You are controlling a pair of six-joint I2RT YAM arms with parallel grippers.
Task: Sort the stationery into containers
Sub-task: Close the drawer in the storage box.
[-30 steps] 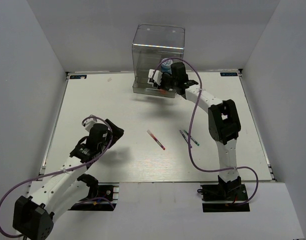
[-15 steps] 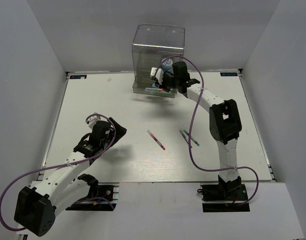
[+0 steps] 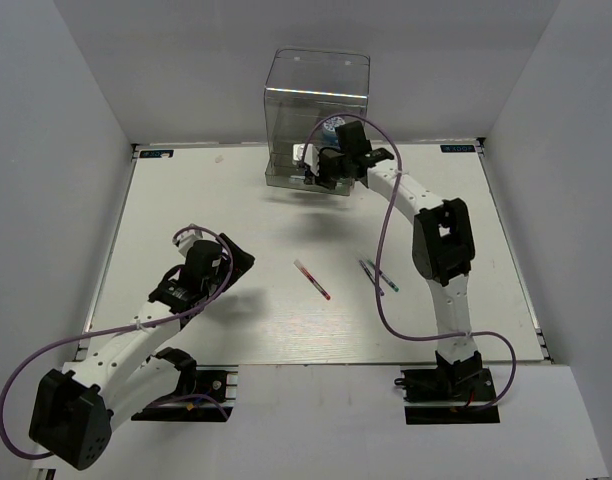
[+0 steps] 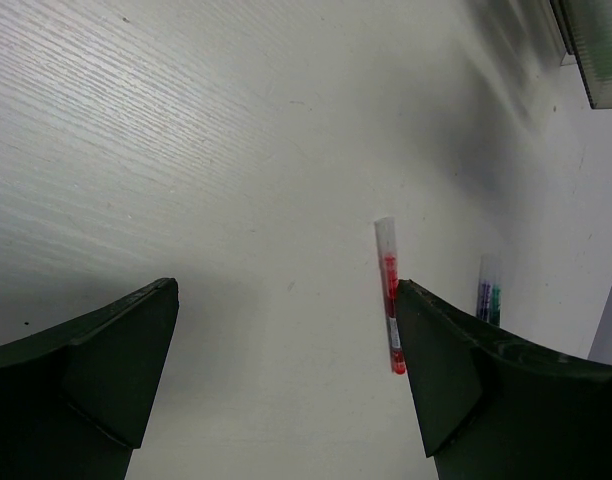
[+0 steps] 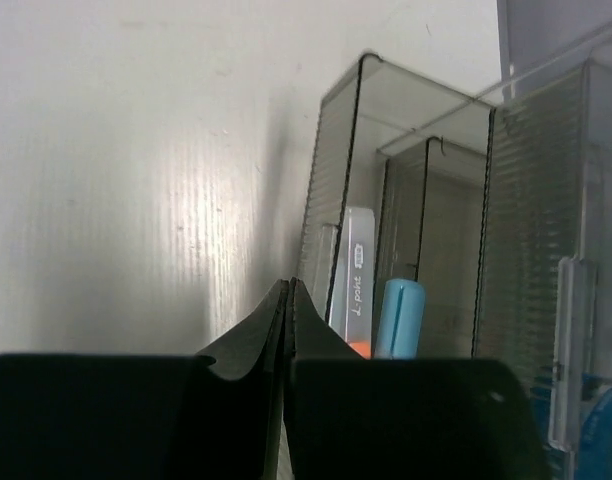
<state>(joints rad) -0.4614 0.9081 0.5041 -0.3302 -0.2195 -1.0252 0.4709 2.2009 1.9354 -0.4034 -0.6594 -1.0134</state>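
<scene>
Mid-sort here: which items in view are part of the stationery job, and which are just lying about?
Part of the job: tall clear plastic drawer box; thin red pen; two thin dark pens; short light-blue marker, in the box.
Just there: purple arm cables; white table.

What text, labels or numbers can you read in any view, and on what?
White marker barrel in the clear drawer box: dark sideways print, too blurred to read.
Blue stickers at the far corners of the table: too small to read.
Red pen: no legible marking.
Nothing else carries text.
</scene>
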